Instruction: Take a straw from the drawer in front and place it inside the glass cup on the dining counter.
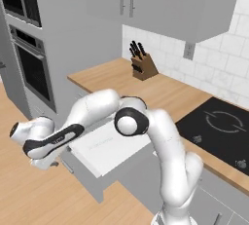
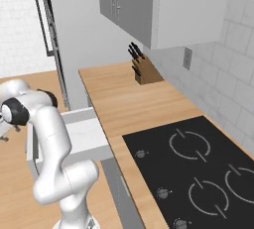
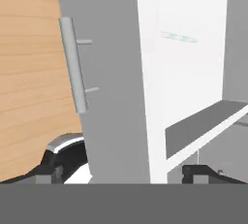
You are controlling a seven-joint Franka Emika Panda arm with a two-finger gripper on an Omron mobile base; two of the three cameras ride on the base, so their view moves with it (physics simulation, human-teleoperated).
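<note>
Drawer stands pulled out from under the wood counter, white inside exposed; same drawer seen in the right base view with the arm's white links crossing in front of it. In the hand view the drawer's grey front runs up the middle, slim silver bar handle on its left face, wood floor beyond that. A thin, pale greenish straw lies on the white drawer floor, well back from the front panel; in the left base view it reads as a faint line on the white bottom. Gripper hangs at the drawer front with its jaws spread wide, both dark fingertips outside the drawer, out in front of the panel; nothing between them is clamped. In the left base view the hand sits low at the drawer's outer end, by its front. Knife block stands on the counter by the tiled wall; black cooktop is set into the counter to the right.
</note>
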